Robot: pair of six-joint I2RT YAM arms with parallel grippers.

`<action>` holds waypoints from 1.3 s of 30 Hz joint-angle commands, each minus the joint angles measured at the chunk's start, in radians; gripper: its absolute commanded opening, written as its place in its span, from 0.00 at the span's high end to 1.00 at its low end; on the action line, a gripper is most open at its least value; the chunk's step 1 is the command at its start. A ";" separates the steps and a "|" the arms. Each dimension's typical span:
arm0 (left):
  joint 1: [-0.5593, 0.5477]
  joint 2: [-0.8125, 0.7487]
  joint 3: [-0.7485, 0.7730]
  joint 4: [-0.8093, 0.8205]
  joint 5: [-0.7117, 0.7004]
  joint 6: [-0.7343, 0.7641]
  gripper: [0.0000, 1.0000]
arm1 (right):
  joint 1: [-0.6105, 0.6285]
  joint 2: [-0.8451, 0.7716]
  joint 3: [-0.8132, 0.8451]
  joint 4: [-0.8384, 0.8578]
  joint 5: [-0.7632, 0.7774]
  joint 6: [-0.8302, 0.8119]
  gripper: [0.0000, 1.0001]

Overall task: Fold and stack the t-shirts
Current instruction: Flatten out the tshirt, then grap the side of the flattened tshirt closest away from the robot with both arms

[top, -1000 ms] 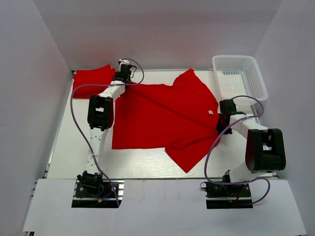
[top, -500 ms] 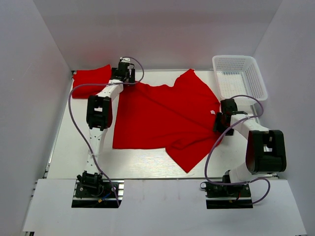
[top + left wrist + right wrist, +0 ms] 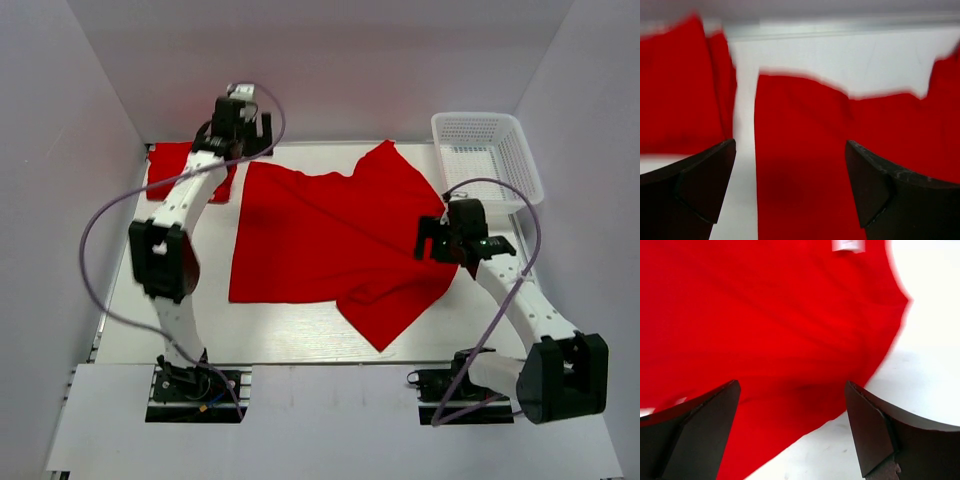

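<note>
Left hand: my left gripper [image 3: 790,187] is hanging wide open and empty over the spread t-shirt [image 3: 320,230], at its upper-left corner.
Right hand: my right gripper [image 3: 790,430] is also gaping, gripping nothing, over the shirt's right edge.
Why: the shirt is lying flat mid-frame, I judge for folding; the folded t-shirt [image 3: 172,165] is waiting upper left as a stack base.
Views: my right wrist view is showing a white label [image 3: 847,245]; only the top view is showing the basket [image 3: 487,150].

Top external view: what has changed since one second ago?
The left fingers and right fingers opened, let go of the spread t-shirt and lifted away from it. The spread t-shirt, the folded t-shirt and the basket stayed where they were.
</note>
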 commanded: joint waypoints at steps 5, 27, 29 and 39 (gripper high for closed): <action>0.002 -0.527 -0.731 -0.115 -0.074 -0.397 0.00 | 0.228 -0.007 -0.024 -0.057 -0.106 0.004 0.10; 0.002 -0.874 -1.288 -0.158 -0.002 -0.772 0.02 | 0.623 -0.022 0.010 -0.194 0.078 0.089 0.10; 0.002 -0.835 -1.288 -0.158 0.008 -0.763 0.03 | 0.621 -0.032 0.013 -0.203 0.080 0.094 0.10; 0.002 -0.689 -1.327 -0.124 0.054 -0.722 0.28 | 0.620 -0.048 -0.008 -0.227 0.126 0.171 0.10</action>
